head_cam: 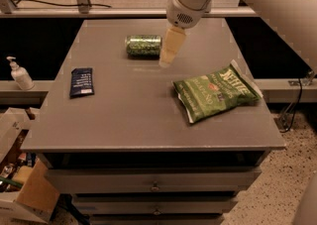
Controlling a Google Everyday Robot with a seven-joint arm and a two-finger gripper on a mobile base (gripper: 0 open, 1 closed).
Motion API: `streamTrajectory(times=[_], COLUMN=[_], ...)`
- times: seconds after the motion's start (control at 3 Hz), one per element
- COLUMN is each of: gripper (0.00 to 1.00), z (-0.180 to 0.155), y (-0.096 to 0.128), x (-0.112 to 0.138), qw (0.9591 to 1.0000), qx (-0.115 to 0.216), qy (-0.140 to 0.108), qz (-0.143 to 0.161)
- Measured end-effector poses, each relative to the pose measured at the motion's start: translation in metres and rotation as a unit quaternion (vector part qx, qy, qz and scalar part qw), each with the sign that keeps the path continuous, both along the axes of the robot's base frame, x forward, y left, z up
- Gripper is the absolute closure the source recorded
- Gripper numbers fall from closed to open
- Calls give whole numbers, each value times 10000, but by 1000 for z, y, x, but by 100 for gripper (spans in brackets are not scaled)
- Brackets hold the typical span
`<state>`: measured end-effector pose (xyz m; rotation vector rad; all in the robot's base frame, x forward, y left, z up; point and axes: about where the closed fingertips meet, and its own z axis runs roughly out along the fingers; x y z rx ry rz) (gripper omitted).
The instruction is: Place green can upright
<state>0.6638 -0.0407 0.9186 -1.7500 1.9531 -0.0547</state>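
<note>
The green can [143,45] lies on its side on the grey table [133,115], toward the back, left of centre. It has a shiny mottled green pattern and its long axis runs left to right. My gripper [168,54] hangs from the white arm just to the right of the can, close beside its right end and slightly in front of it, above the table. It holds nothing.
A flat green chip bag [216,91] lies at the right of the table. A dark blue snack packet [81,81] lies at the left. A soap dispenser bottle [20,74] stands on a ledge left of the table. Cardboard boxes [20,189] sit on the floor at lower left.
</note>
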Motion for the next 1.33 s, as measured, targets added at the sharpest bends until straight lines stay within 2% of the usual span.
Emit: streamTrajectory(times=[0.67, 1.33], gripper=[0, 0], z=[-25, -46], y=[47, 81], x=[30, 59], qw=[9996, 9988], qx=[-109, -302], qy=[166, 297], qz=[182, 255])
